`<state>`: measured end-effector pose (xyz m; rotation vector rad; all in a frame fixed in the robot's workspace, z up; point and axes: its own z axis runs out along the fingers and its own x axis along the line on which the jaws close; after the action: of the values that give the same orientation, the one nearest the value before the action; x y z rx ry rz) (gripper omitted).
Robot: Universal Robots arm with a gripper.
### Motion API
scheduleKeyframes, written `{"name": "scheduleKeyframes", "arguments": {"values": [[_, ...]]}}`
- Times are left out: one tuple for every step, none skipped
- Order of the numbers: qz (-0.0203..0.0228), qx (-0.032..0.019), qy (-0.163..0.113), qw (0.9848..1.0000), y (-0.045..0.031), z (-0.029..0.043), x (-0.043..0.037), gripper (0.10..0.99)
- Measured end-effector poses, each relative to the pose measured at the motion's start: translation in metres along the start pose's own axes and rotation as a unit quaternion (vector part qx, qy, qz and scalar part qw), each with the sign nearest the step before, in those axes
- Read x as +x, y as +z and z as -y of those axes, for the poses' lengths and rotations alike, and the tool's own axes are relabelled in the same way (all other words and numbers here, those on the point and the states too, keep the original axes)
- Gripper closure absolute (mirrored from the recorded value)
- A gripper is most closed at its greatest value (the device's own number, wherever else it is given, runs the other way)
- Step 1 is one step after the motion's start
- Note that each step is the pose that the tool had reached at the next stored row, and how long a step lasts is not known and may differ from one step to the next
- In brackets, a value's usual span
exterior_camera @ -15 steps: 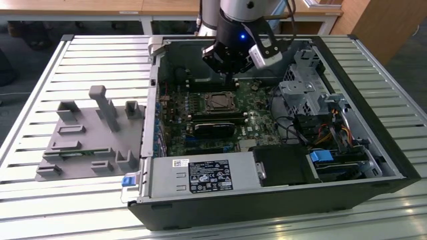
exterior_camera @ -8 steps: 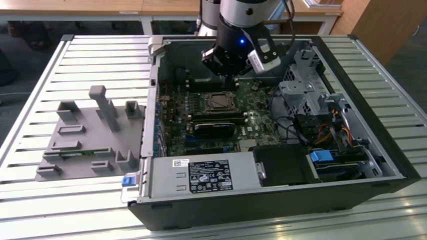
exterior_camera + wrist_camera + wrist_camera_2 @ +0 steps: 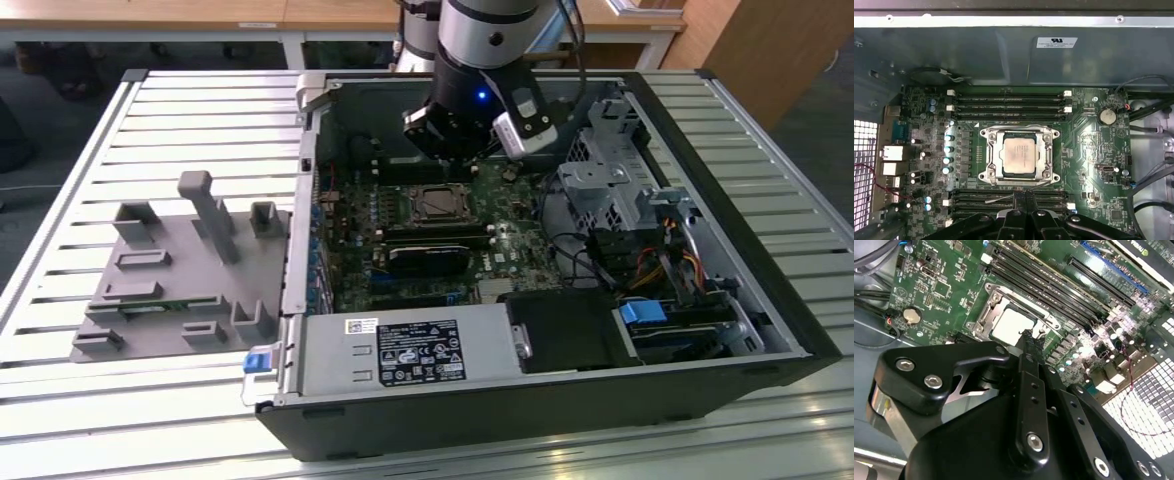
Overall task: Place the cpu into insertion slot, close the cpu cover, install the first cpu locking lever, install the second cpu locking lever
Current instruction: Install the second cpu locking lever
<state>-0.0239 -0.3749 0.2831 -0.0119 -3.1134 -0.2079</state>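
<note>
From my remote seat, nearest the first wrist camera I had the gripper, its jaws pressed together with nothing between them, their tips hanging just over the edge of the insertion slot. In the second wrist view the gripper tapered to a closed point right beside the socket.

Just past the tips lay the cpu, its pale metal face flat and square inside the slot. The cpu cover was folded down around it, the chip showing through its window. A thin wire lever ran along the socket's near edge, angled slightly rather than tucked flat, and the jaw tips sat almost on it. Whether it was latched I could not tell.

So I judged that placing the chip and closing the cover were done, and the lever work was in hand. Any push there called for closed jaws meeting the wire squarely, without scraping the green board.

Farther out, in the exterior view, the arm stood over the open computer case on the slatted counter, with a grey fixture well apart.
</note>
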Motion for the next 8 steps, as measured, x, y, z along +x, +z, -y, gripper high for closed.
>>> {"name": "scheduleKeyframes", "arguments": {"values": [[0.0, 0.0, 0.0, 1.0, 0.0, 0.0, 0.0, 0.984], [0.0, 0.0001, 0.0, 1.0, 0.0, 0.0, 0.0, 0.984], [0.0, 0.0001, 0.0, 1.0, 0.0001, 0.0, 0.0, 0.984], [0.0, -0.0005, 0.0, 1.0, 0.0012, 0.0001, 0.0, 0.984], [0.0, -0.0013, 0.0, 1.0, 0.0026, 0.0003, 0.0, 0.984], [-0.0001, -0.0017, 0.0, 1.0, 0.0041, 0.0005, 0.0, 0.984], [-0.0005, -0.0019, -0.001, 1.0, 0.0057, 0.0007, -0.0001, 0.984], [-0.0013, -0.0019, -0.003, 1.0, 0.0074, 0.001, -0.0002, 0.984]]}}
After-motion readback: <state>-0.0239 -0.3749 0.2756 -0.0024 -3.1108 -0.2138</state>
